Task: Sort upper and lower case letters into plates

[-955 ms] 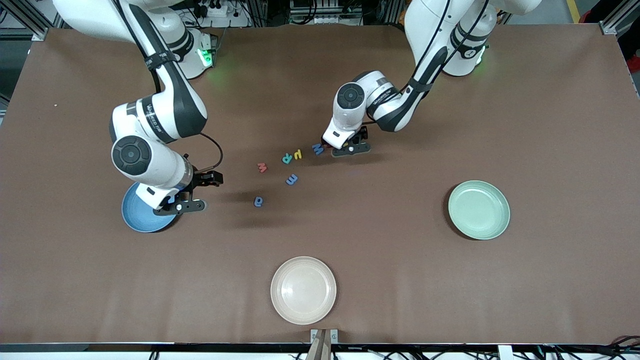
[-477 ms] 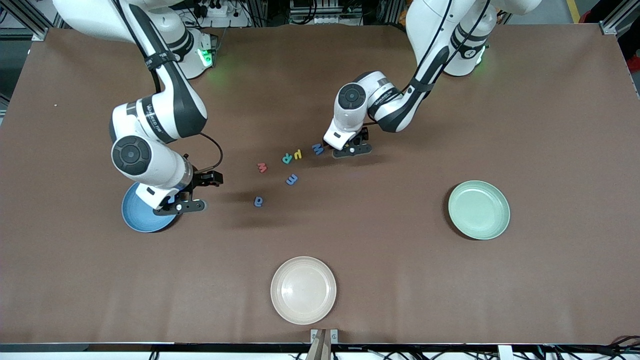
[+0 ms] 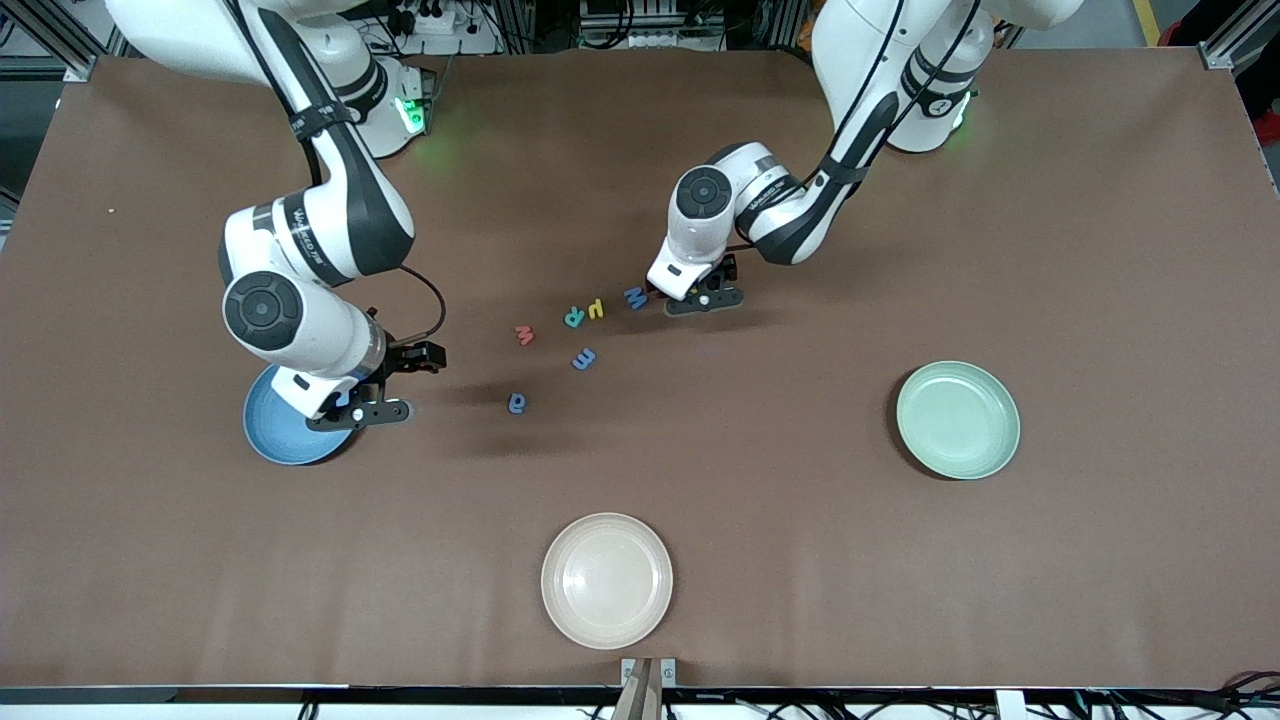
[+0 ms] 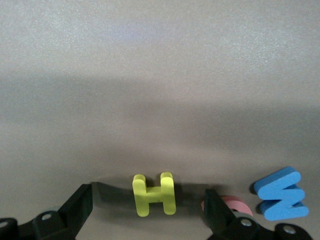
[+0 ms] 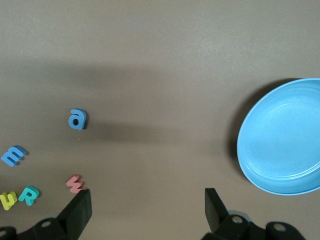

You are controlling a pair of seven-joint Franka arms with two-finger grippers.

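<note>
A yellow H (image 4: 154, 194) lies flat on the table between the fingers of my left gripper (image 4: 150, 201), which is open and touches nothing. A pink letter (image 4: 236, 204) peeks out beside one finger (image 4: 215, 212), and a blue W (image 4: 282, 194) lies just past it. In the front view the left gripper (image 3: 702, 297) is low beside that blue W (image 3: 636, 297). My right gripper (image 3: 358, 412) hangs open and empty over the rim of the blue plate (image 3: 285, 440). The mint green plate (image 3: 958, 420) stands toward the left arm's end.
Loose letters lie mid-table: yellow u (image 3: 596, 308), teal R (image 3: 574, 317), red w (image 3: 523, 335), blue m (image 3: 584, 358), blue a (image 3: 517, 403). A cream plate (image 3: 607, 580) sits nearest the front camera. The right wrist view shows the blue plate (image 5: 282, 137) and the blue a (image 5: 77, 119).
The left gripper has shifted only very slightly beside the blue W. The right arm and all letters have stayed put.
</note>
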